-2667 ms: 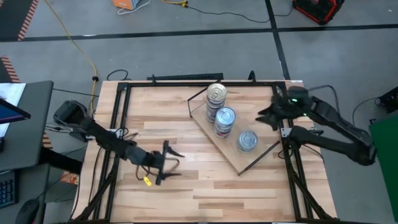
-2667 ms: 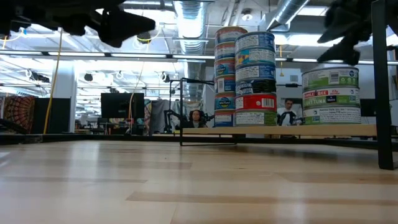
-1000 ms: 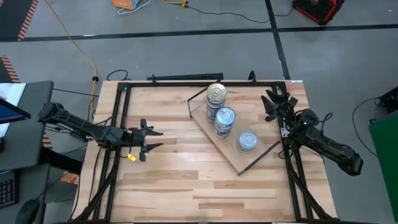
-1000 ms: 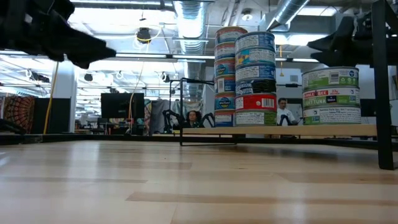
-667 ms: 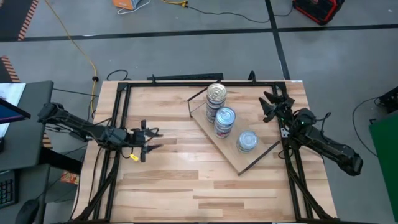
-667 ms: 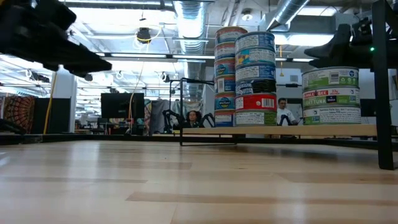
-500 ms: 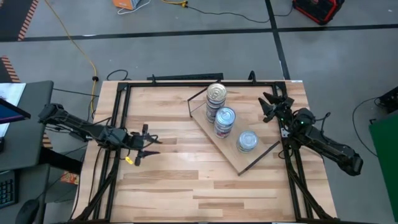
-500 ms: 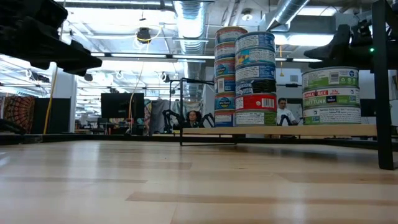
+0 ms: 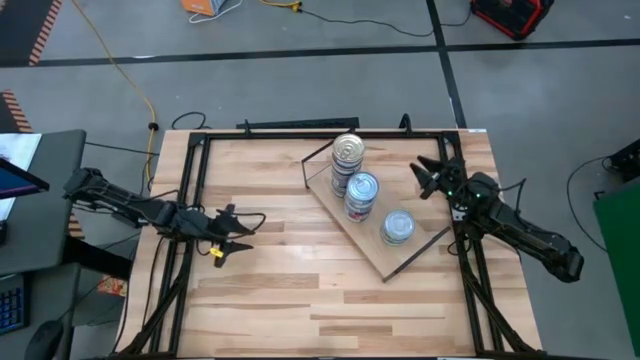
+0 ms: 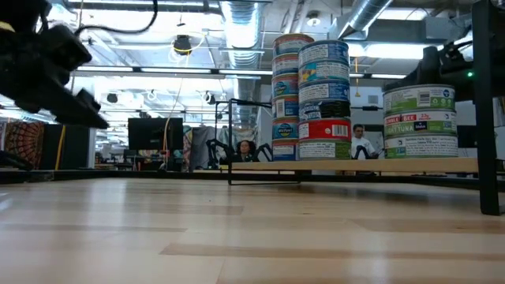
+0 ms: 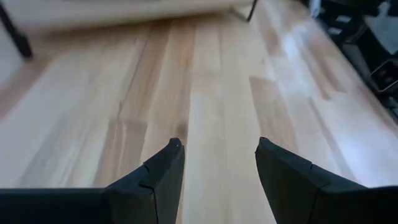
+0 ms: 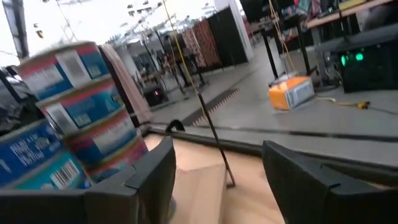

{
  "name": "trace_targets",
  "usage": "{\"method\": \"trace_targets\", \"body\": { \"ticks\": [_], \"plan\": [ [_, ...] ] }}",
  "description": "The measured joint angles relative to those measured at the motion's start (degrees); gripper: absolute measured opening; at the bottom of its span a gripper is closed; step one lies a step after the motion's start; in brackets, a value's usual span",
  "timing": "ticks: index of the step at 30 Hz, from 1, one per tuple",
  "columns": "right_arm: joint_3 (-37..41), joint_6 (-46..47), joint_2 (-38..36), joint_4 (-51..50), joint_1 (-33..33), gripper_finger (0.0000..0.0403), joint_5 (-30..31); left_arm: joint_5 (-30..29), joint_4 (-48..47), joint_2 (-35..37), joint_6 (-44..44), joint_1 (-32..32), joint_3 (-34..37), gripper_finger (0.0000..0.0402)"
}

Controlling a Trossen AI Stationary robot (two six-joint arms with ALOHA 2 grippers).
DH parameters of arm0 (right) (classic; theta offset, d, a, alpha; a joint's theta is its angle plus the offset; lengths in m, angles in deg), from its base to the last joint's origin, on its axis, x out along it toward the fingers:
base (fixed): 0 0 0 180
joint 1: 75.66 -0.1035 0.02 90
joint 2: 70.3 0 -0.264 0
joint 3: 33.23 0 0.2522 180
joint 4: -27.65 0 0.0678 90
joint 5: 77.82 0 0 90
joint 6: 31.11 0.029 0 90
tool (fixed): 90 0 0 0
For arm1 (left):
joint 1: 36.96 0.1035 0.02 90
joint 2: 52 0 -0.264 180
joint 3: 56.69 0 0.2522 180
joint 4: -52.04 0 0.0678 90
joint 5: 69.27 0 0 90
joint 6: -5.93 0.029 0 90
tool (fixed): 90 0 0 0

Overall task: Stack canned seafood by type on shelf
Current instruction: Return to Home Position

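Note:
The canned seafood stands in three stacks on the shelf (image 9: 372,243), a light-wood board lying slantwise at the table's right. The tall far stack (image 9: 347,152), the middle stack (image 9: 361,190) and the low near stack (image 9: 397,226) each rest on the board by their bottom tin. In the low view they show as two tall stacks (image 10: 293,95) (image 10: 323,99) and one short stack (image 10: 419,118). My left gripper (image 9: 243,228) hangs open over the table's left part, with nothing between its fingers (image 11: 217,146). My right gripper (image 9: 428,178) is open to the right of the stacks, touching none (image 12: 217,149).
A dark metal frame (image 9: 300,132) runs round the tabletop, with uprights at the corners (image 10: 489,110). Bare planks (image 9: 300,290) lie between my left gripper and the shelf. A person sits in the room beyond (image 10: 362,140).
My left gripper has sunk toward the table, tipped downward and rolled about its own line, closing partway. My right gripper has also sunk a little and turned from pointing at the stacks toward the far edge. The tins have not moved.

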Motion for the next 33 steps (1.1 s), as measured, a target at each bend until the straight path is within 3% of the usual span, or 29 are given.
{"method": "trace_targets", "body": {
  "ticks": [8,14,25,33],
  "plan": [
    [0.02,0.02,0.04,-2.83,0.00,0.0264,-0.28,-0.01,-9.28,0.41,-1.06,0.00,0.00,0.0188],
    [0.02,0.04,0.03,-2.86,-0.02,0.0264,-0.27,-0.68,-16.29,8.90,0.85,0.04,-0.44,0.0188],
    [0.02,0.04,0.05,-3.03,-0.02,0.0264,-0.22,-0.58,-16.50,24.74,0.82,0.02,-0.20,0.0188],
    [0.02,0.04,0.05,-3.14,-0.02,0.0264,-0.17,-0.59,-16.43,23.90,0.72,0.02,-0.79,0.0188]
  ]
}}
